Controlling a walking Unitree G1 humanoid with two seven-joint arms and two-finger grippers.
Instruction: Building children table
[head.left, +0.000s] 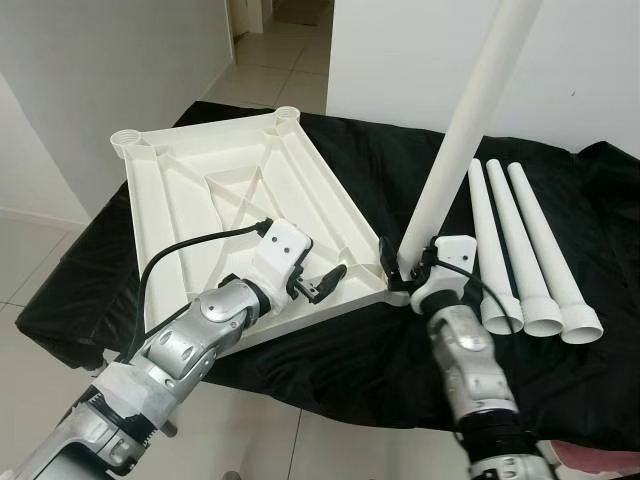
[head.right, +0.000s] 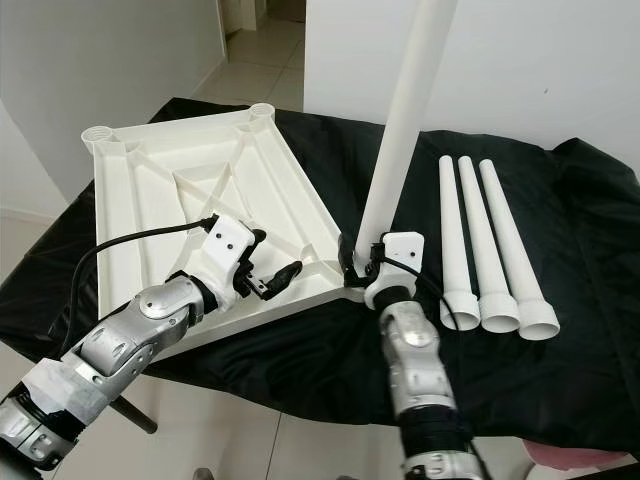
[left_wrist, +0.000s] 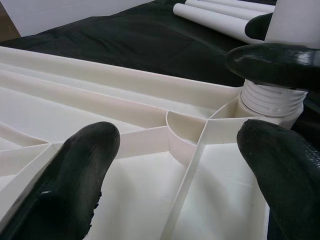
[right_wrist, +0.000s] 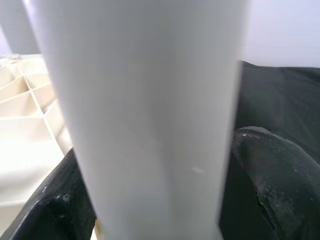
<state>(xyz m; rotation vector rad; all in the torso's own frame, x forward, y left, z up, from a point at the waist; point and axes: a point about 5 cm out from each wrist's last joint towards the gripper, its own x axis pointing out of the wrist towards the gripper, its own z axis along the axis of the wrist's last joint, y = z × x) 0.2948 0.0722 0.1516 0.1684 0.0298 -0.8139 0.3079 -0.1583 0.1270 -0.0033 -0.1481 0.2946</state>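
One leg (head.left: 470, 130) upright, threaded end at near corner socket of upturned tabletop (head.left: 230, 190), between open right gripper (head.left: 410, 262) fingers. Left gripper (head.left: 322, 283) spread wide, empty, over ribs. Three loose legs (head.left: 520, 250) right of fingers; other sockets unfilled.

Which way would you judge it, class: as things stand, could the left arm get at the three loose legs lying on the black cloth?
Probably not without moving. The left gripper hovers open over the tabletop, and the three loose legs lie beyond the upright leg and the right gripper open around it.
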